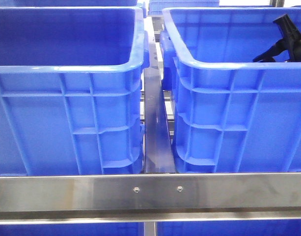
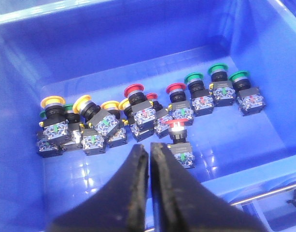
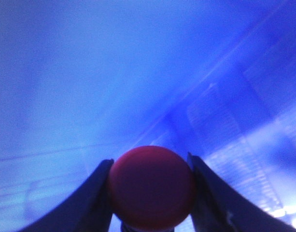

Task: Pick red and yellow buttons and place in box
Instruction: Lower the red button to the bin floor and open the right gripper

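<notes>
In the left wrist view several push buttons lie in a row on the floor of a blue box (image 2: 138, 43): yellow-capped ones (image 2: 52, 102), red-capped ones (image 2: 134, 90) and green-capped ones (image 2: 218, 70). My left gripper (image 2: 148, 147) hangs above them, shut with nothing between its fingers; one red button (image 2: 179, 126) lies just beside its tips. My right gripper (image 3: 150, 166) is shut on a red button (image 3: 151, 186) whose round cap faces the camera, inside a blue box (image 3: 138, 72). In the front view part of the right arm (image 1: 284, 42) shows inside the right box (image 1: 229, 98).
Two large blue crates stand side by side, the left one (image 1: 67, 108) and the right one, with a narrow metal rail (image 1: 155, 128) between them. A steel bar (image 1: 150, 194) crosses the front. More blue crates show behind and below.
</notes>
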Robot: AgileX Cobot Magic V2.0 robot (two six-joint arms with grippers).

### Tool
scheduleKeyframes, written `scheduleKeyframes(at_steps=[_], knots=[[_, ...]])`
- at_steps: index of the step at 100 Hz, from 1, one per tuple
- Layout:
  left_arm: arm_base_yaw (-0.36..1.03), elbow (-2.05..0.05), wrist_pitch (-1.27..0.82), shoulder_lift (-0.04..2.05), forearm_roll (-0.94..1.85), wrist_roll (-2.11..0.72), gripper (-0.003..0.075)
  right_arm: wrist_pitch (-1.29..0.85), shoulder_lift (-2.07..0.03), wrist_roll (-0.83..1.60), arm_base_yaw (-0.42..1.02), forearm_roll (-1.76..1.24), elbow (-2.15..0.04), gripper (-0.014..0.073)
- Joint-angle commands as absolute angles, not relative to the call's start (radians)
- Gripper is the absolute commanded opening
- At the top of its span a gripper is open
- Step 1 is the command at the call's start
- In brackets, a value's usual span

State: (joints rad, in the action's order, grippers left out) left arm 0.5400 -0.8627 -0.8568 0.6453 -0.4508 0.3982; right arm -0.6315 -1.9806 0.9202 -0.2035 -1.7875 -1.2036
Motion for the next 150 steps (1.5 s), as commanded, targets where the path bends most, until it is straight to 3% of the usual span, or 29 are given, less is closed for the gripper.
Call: scheduleKeyframes(at_steps=[1, 17, 26, 38, 54, 63, 101, 150], knots=[[0.547, -0.890, -0.796, 0.646, -0.478, 0.408, -0.0019, -0.674, -1.930, 0.934, -0.212, -1.847, -1.233, 0.0079], [0.547, -0.890, -0.796, 0.646, -0.478, 0.408, -0.0019, -0.674, -1.930, 0.933, -0.212, -1.847, -1.233, 0.0083], [0.547, -0.890, -0.796, 0.646, -0.478, 0.408, -0.0019, -0.674, -1.930, 0.933, -0.212, -1.847, -1.233, 0.0130], [0.547, -0.890, -0.796, 0.646, -0.474, 0.408, -0.0019, -0.674, -1.930, 0.933, -0.212, -1.847, -1.233, 0.0282], [0.547, -0.890, -0.796, 0.646, -0.474, 0.408, -0.0019, -0.667, -1.930, 0.922, -0.212, -1.847, -1.233, 0.0556], [0.547, -0.890, -0.796, 0.646, -0.474, 0.408, -0.0019, -0.660, -1.930, 0.920, -0.212, -1.847, -1.233, 0.0639], [0.547, -0.890, -0.796, 0.646, -0.474, 0.408, -0.0019, -0.579, -1.929, 0.920, -0.224, -1.847, -1.233, 0.0645], [0.547, -0.890, -0.796, 0.646, -0.474, 0.408, -0.0019, -0.622, -1.848, 0.955, -0.266, -1.803, -1.214, 0.0645]])
